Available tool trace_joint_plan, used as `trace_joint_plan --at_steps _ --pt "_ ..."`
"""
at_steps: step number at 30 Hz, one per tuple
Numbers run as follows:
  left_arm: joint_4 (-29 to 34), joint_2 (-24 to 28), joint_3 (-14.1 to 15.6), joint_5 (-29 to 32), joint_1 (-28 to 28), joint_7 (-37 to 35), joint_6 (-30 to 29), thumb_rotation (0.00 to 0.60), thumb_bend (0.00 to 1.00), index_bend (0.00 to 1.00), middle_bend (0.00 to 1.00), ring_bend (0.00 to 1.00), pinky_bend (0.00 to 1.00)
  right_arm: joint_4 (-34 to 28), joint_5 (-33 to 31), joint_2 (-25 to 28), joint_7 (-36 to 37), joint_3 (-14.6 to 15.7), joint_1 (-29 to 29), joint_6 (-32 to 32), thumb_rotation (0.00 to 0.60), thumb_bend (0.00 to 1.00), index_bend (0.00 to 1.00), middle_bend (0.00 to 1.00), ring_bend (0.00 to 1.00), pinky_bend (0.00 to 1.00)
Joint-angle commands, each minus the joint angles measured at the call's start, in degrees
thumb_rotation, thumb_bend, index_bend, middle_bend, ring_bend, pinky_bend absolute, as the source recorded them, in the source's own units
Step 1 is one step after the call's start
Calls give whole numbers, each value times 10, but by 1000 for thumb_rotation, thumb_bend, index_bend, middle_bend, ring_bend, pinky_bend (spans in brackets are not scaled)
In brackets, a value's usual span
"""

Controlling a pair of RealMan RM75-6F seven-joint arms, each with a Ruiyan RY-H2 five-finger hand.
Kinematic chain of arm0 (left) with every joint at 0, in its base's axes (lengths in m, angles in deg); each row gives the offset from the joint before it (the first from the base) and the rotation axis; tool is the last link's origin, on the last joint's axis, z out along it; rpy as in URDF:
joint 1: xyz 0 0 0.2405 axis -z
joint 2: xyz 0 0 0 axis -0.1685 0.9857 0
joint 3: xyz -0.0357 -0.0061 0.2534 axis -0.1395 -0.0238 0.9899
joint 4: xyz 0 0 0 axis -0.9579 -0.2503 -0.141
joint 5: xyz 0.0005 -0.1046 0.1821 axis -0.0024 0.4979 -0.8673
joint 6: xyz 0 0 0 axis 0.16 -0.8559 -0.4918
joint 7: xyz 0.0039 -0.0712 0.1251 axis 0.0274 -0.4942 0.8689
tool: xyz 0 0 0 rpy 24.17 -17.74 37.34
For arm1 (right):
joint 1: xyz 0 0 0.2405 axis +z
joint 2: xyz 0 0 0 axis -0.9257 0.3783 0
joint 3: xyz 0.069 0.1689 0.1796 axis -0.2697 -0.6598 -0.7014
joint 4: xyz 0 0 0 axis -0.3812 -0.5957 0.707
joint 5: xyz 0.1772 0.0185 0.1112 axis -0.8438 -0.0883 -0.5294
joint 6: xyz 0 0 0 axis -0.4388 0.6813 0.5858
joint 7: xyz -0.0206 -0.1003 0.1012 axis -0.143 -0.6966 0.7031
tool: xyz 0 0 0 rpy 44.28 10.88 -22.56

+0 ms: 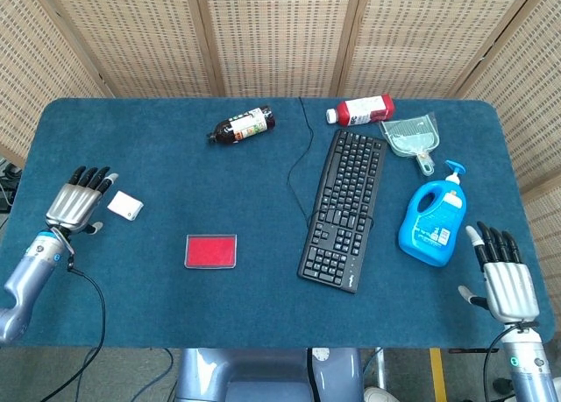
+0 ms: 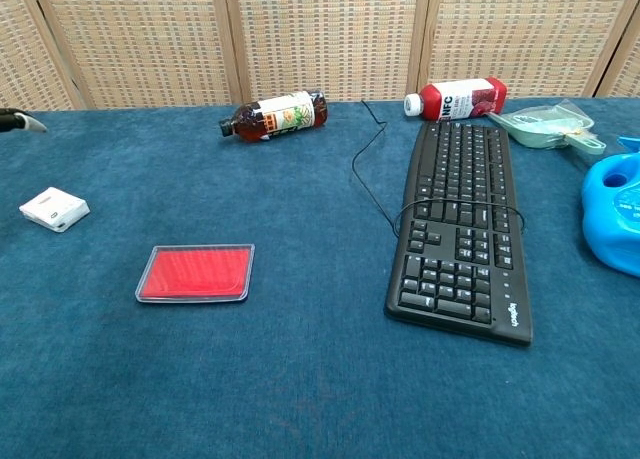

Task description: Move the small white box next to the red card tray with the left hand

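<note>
Head view showed a wide blue worktop [image 1: 158,165] with a black keyboard [image 1: 343,211] right of centre and a blue detergent bottle [image 1: 432,227] to the right of it. The left robot hand [image 1: 77,201] was moving above the worktop near the left edge, fingers extended, slightly apart and holding nothing; the right robot hand [image 1: 504,275] hovered likewise empty near the right edge. The red card tray [image 1: 210,250] sat flat toward the front. The small white box [image 1: 125,206] lay just beside the left fingertips, apart from the tray. It looked light, rigid and smooth-sided, so likely to slide; pinching its opposite long edges seemed the safest hold.
</note>
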Motion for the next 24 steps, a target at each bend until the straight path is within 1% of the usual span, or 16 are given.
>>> trace_joint_plan --at_steps 1,7,13,20,24 --pt "-29 -23 6 6 15 -8 17 600 236 0 0 0 0 1 0 -2 -2 1 1 -1 600 0 3 0 0 0" --pt "-57 -51 10 14 29 -20 32 600 239 52 0 0 0 2 1 -3 -3 1 1 -1 600 0 3 0 0 0" --pt "-81 -73 13 22 38 -23 41 600 244 70 0 0 0 2 -2 -1 0 0 1 -1 600 0 4 0 0 0" --pt "-95 -82 13 44 52 -12 68 600 249 115 0 0 0 3 -2 -1 2 0 2 -2 600 0 4 0 0 0" --pt "-103 -89 13 55 59 -5 79 600 248 120 0 0 0 4 -4 -1 3 0 2 -3 600 0 4 0 0 0"
